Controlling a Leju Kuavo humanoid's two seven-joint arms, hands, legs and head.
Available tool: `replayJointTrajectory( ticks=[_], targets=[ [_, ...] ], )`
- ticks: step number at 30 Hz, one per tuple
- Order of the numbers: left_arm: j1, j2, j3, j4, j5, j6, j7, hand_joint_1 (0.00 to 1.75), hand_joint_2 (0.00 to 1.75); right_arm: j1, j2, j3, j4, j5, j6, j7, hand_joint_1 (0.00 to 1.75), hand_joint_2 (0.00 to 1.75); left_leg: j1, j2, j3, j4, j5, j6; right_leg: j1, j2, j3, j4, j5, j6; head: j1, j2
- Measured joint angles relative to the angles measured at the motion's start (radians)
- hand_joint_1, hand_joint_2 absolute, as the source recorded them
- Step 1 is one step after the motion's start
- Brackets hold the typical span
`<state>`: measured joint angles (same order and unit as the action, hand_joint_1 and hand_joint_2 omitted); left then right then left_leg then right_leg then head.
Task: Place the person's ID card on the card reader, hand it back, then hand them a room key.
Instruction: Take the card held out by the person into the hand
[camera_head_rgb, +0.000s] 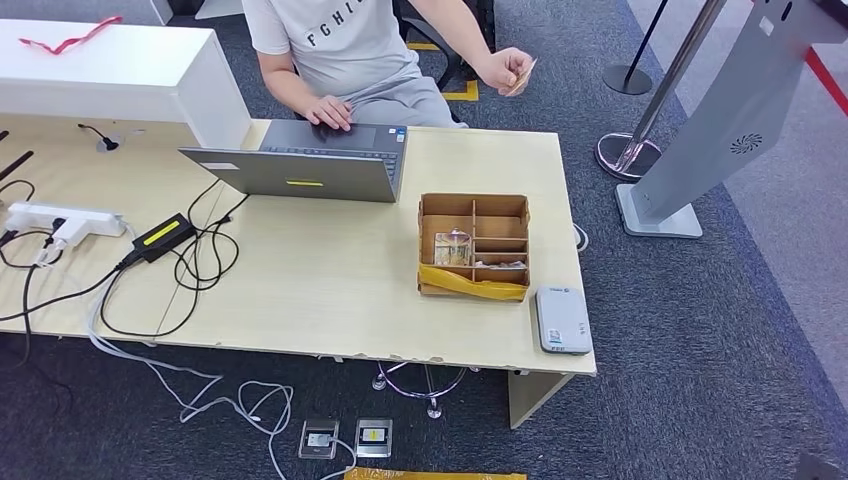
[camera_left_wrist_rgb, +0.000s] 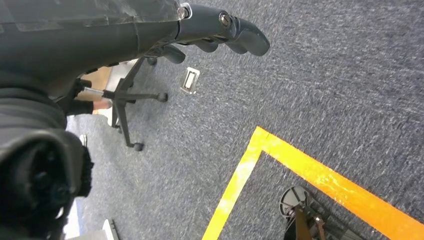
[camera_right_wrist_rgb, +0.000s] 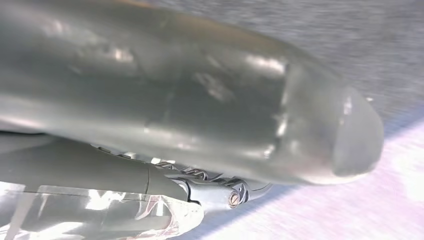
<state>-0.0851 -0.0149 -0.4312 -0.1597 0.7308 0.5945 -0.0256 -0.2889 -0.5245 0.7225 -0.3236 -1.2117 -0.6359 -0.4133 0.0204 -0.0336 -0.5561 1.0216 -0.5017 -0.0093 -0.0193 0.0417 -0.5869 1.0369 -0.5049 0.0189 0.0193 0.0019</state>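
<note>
A person (camera_head_rgb: 340, 40) sits behind the desk and holds up a small tan ID card (camera_head_rgb: 522, 77) in one hand beyond the desk's far right corner; the other hand rests on a laptop (camera_head_rgb: 300, 172). The grey-white card reader (camera_head_rgb: 562, 320) lies flat at the desk's near right corner. Just left of it stands a cardboard divider box (camera_head_rgb: 474, 198) with card-like room keys (camera_head_rgb: 452, 247) in its compartments. My left hand (camera_left_wrist_rgb: 220, 30) hangs over the carpet, fingers stretched and holding nothing. My right hand (camera_right_wrist_rgb: 200, 100) is a blurred close-up, thumb straight with nothing against it.
On the desk's left are a power strip (camera_head_rgb: 60, 220), a black adapter (camera_head_rgb: 165, 236) and tangled cables. A white raised counter (camera_head_rgb: 110, 70) stands at the back left. A grey kiosk stand (camera_head_rgb: 720, 120) and a stanchion base (camera_head_rgb: 630, 150) stand to the desk's right. A chair base (camera_left_wrist_rgb: 127, 100) stands on the carpet.
</note>
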Motion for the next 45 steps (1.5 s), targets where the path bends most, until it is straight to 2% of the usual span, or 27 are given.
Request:
replayJointTrajectory(
  ticks=[4,6,8,11,14,18,21,23,27,32,36,40,42,45],
  targets=[
    [0.001,0.000,-0.005,-0.005,0.008,-0.008,0.011,0.00,0.00,-0.037,-0.054,-0.044,-0.057,0.093,0.000,-0.018,0.00,0.00,0.000,-0.001,-0.001,0.000,0.000,0.000,-0.001,-0.001,0.000,0.000,0.000,0.000,0.000,0.000],
    [0.001,0.000,-0.007,-0.007,0.016,-0.011,0.014,0.00,0.00,-0.054,-0.081,-0.081,-0.101,0.199,0.000,0.009,0.00,0.00,0.000,-0.001,-0.001,0.000,0.000,0.000,-0.001,-0.001,0.000,0.000,0.000,0.000,0.000,0.000],
    [0.001,0.000,-0.011,-0.010,0.026,-0.017,0.014,0.00,0.00,-0.064,-0.104,-0.133,-0.156,0.376,0.000,0.082,0.00,0.00,0.000,-0.002,-0.001,0.000,0.001,0.001,0.000,-0.003,0.000,0.000,0.000,0.000,0.000,0.000],
    [0.001,0.000,-0.021,-0.014,0.041,-0.024,0.014,0.00,0.00,-0.048,-0.122,-0.248,-0.293,0.659,0.000,0.244,0.00,0.00,0.000,-0.004,-0.002,0.000,0.001,0.001,0.000,-0.005,0.001,0.000,0.000,0.000,0.000,0.000],
    [0.001,0.000,-0.033,-0.014,0.060,-0.030,0.010,0.00,0.00,-0.036,-0.141,-0.346,-0.454,0.854,0.000,0.406,0.00,0.00,0.000,-0.006,-0.003,0.000,0.002,0.002,0.000,-0.006,0.001,0.000,0.000,0.001,0.000,0.000],
    [0.002,0.003,-0.051,-0.014,0.068,-0.040,-0.007,0.00,0.00,-0.094,-0.204,-0.413,-0.731,1.020,-0.001,0.631,0.00,1.75,-0.003,-0.004,-0.005,0.000,0.003,0.002,-0.003,-0.005,-0.002,0.002,0.001,0.001,-0.001,0.000],
    [0.002,0.007,-0.067,-0.015,0.076,-0.049,-0.024,0.00,0.00,-0.198,-0.252,-0.400,-0.913,1.062,0.001,0.752,0.00,1.75,-0.004,-0.005,-0.003,0.000,0.004,0.002,-0.004,-0.005,-0.002,0.003,0.001,0.002,0.000,0.000],
    [0.001,0.009,-0.076,-0.018,0.082,-0.054,-0.032,0.00,0.00,-0.264,-0.271,-0.371,-1.001,1.053,0.010,0.787,0.00,1.75,-0.004,-0.006,-0.004,0.000,0.005,0.002,-0.004,-0.006,-0.002,0.003,0.001,0.002,0.000,0.000],
    [0.002,0.011,-0.098,-0.021,0.093,-0.062,-0.042,0.00,0.00,-0.382,-0.289,-0.278,-1.146,1.039,0.061,0.790,0.00,1.75,-0.004,-0.006,-0.005,0.000,0.005,0.002,-0.004,-0.006,-0.003,0.003,0.001,0.002,0.000,0.000],
    [0.000,0.012,-0.126,-0.027,0.113,-0.063,-0.045,0.00,0.00,-0.555,-0.283,-0.121,-1.250,1.066,0.113,0.799,0.00,1.75,-0.003,-0.007,-0.006,0.000,0.005,0.002,-0.003,-0.007,-0.004,0.003,0.001,0.001,0.000,0.000],
    [-0.001,0.012,-0.150,-0.031,0.121,-0.061,-0.048,0.00,0.00,-0.690,-0.252,0.014,-1.269,1.104,0.190,0.802,0.00,1.75,-0.003,-0.007,-0.007,0.000,0.005,0.001,-0.003,-0.007,-0.004,0.003,0.001,0.001,0.000,0.000],
    [-0.013,0.014,-0.179,-0.039,0.119,-0.062,-0.046,0.00,0.00,-0.811,-0.183,0.187,-1.260,1.255,0.358,0.830,0.00,1.75,-0.002,-0.007,-0.007,0.000,0.006,0.001,-0.002,-0.007,-0.005,0.004,0.001,0.001,0.000,0.000],
    [-0.023,0.014,-0.196,-0.044,0.118,-0.062,-0.039,0.00,0.00,-0.840,-0.138,0.281,-1.241,1.364,0.435,0.838,0.00,1.75,-0.001,-0.009,-0.007,0.000,0.006,0.001,-0.001,-0.008,-0.004,0.003,0.001,0.001,0.000,0.000],
    [-0.034,0.014,-0.220,-0.051,0.119,-0.061,-0.024,0.00,0.00,-0.845,-0.079,0.383,-1.198,1.456,0.482,0.836,0.00,1.75,0.000,-0.012,-0.008,0.000,0.007,0.000,0.000,-0.010,-0.004,0.003,0.001,0.001,0.000,0.000]
  ],
)
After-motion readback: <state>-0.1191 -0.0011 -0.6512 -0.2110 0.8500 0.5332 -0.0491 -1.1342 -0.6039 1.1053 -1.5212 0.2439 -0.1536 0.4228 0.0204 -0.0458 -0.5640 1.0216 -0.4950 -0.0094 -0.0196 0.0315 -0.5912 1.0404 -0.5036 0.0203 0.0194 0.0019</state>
